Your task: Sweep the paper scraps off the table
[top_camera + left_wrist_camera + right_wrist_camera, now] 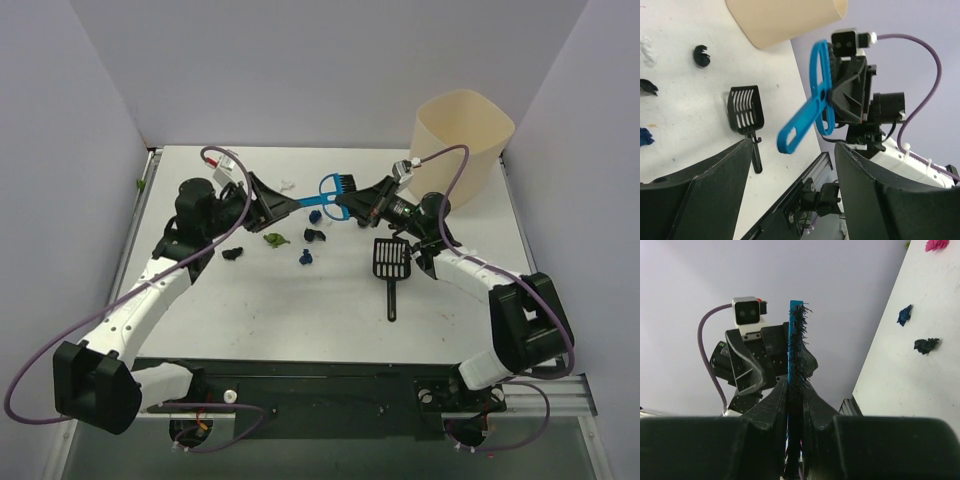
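Between spread left hand (278,205) and right hand (346,207) clamping brush (340,182) lie perhaps 6 scraps (277,238).

- We see a blue hand brush (322,198) raised in the air, left of the bin and beyond the scoop. From the left wrist view its frame (815,100) is an open blue loop, and the flat handle ends in a long slot. From the right wrist view it (797,350) is edge-on, with dark bristles standing upward.
- We see a black slotted scoop (391,260) lying flat, its slotted head toward the far side and its thin handle pointing toward the near side. The left wrist view shows its (744,109) slots clearly.
- A beige bin (462,140) stands upright in the far right corner, apart from the scoop.
- Pale lilac walls (300,60) close in the scene on three sides.
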